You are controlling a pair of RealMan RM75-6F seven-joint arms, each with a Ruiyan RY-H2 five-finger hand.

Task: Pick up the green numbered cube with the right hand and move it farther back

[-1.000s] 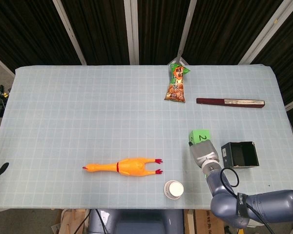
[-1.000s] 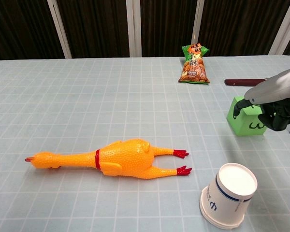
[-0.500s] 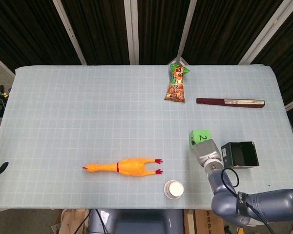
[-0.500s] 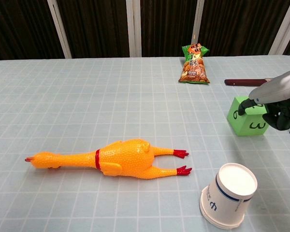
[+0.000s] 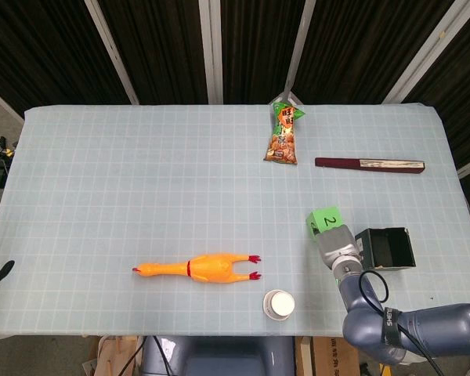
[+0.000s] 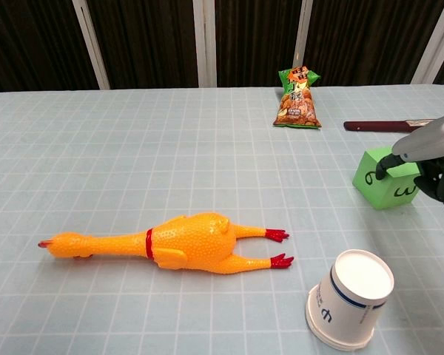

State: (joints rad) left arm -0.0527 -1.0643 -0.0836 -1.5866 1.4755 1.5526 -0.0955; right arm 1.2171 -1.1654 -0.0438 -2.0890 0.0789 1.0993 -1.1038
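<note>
half done at most: right hand (image 6: pixel 429 166) pushes against the green numbered cube (image 6: pixel 385 180) at right of the chest frame, tilted on the bench (image 6: pixel 133 148); moving it back remains.

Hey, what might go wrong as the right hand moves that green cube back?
The right hand only pushes against the green numbered cube near its top edge, and the cube sits tilted, so it may slip or twist. The open black box stands close beside the hand and might get bumped. The closed folding fan lies farther back.
</note>
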